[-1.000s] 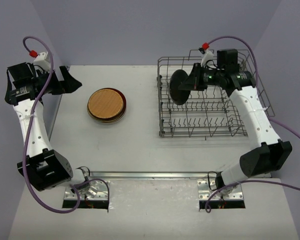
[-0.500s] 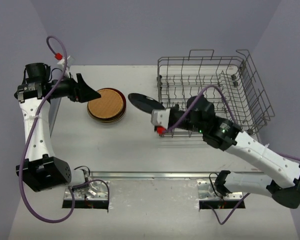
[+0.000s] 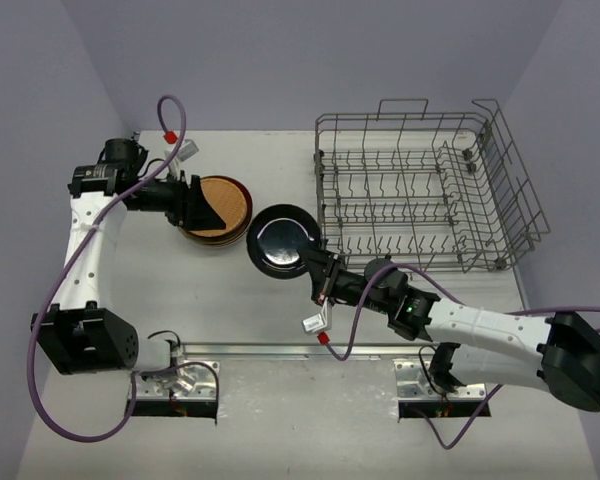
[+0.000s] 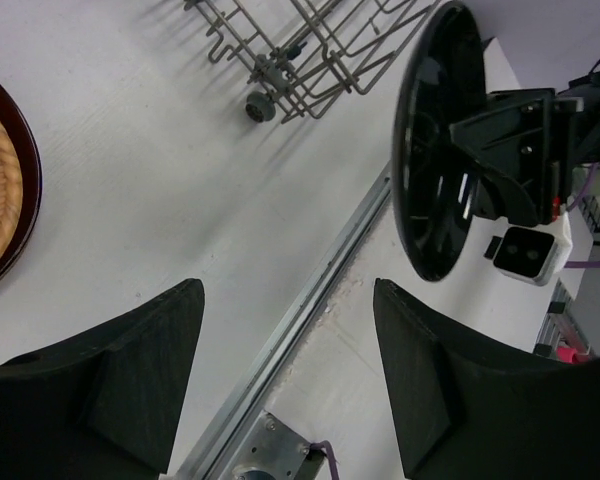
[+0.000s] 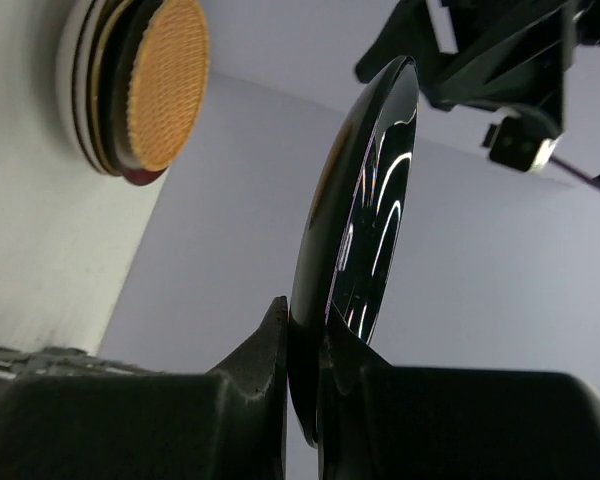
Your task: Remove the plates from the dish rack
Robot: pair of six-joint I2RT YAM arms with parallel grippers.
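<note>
A glossy black plate (image 3: pixel 282 240) hangs above the table between the dish rack (image 3: pixel 420 190) and the stack, with my right gripper (image 3: pixel 320 272) shut on its near rim. The right wrist view shows that plate (image 5: pixel 365 200) edge-on, pinched between both fingers (image 5: pixel 255 370). The stack of plates (image 3: pixel 220 208), topped by an orange-brown one, lies left of centre. My left gripper (image 3: pixel 212 208) hovers over the stack's left side, open and holding nothing. Its wrist view shows the black plate (image 4: pixel 435 140) ahead of its fingers (image 4: pixel 140 390). No plates show in the rack.
The rack's corner and a small wheel (image 4: pixel 260 100) appear in the left wrist view, with the stack's rim (image 4: pixel 0 190) at the left. A metal rail (image 3: pixel 300 350) runs along the table's near edge. Grey walls close in the back and sides.
My right arm lifted the black plate out of the rack and carried it left, near the stack. My left arm swung right over the stack, its jaws narrowing somewhat.
</note>
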